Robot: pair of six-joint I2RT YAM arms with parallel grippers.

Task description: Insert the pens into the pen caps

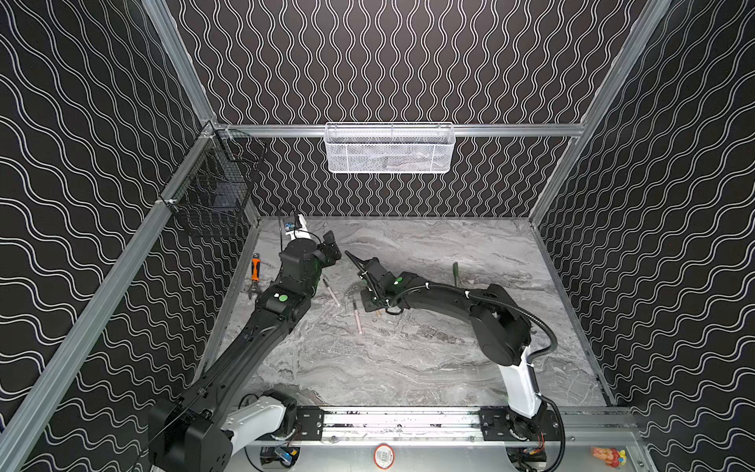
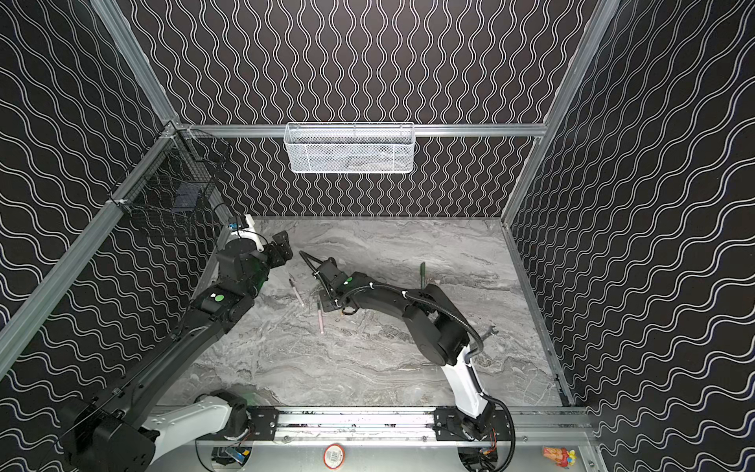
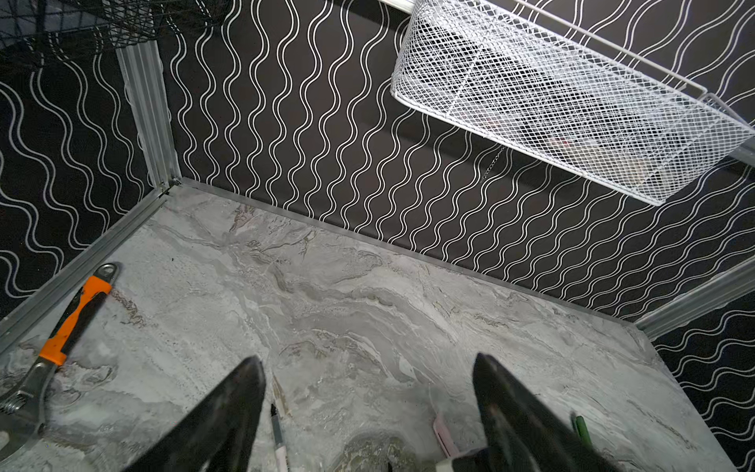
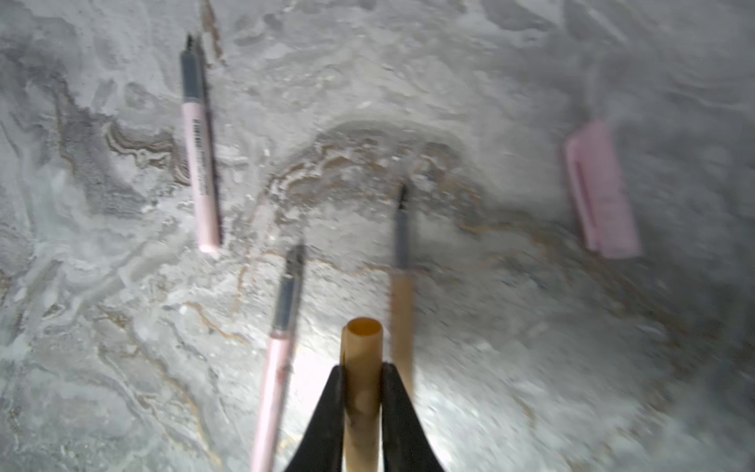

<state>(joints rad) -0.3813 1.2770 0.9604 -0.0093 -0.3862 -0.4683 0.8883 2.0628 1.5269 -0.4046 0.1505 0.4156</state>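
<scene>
My right gripper (image 4: 362, 374) is shut on a gold-tan pen cap (image 4: 362, 347), held above the table with its open end forward. Below it lie a gold-tan pen (image 4: 402, 310), two pale pink pens (image 4: 200, 163) (image 4: 278, 367) and, farther off, a pink pen cap (image 4: 600, 192). In both top views the pink pens (image 1: 331, 292) (image 1: 357, 316) lie left of the right gripper (image 1: 348, 254); a dark green pen (image 1: 456, 274) lies behind that arm. My left gripper (image 3: 367, 359) hangs open and empty near the back left (image 1: 333, 245). The pink cap (image 3: 443, 437) lies on the table to its right.
An orange-handled wrench (image 1: 255, 278) lies by the left wall. A second metal wrench (image 2: 488, 333) sits behind the right arm's elbow. A white mesh basket (image 1: 389, 149) hangs on the back wall and a black wire basket (image 1: 212, 192) on the left wall.
</scene>
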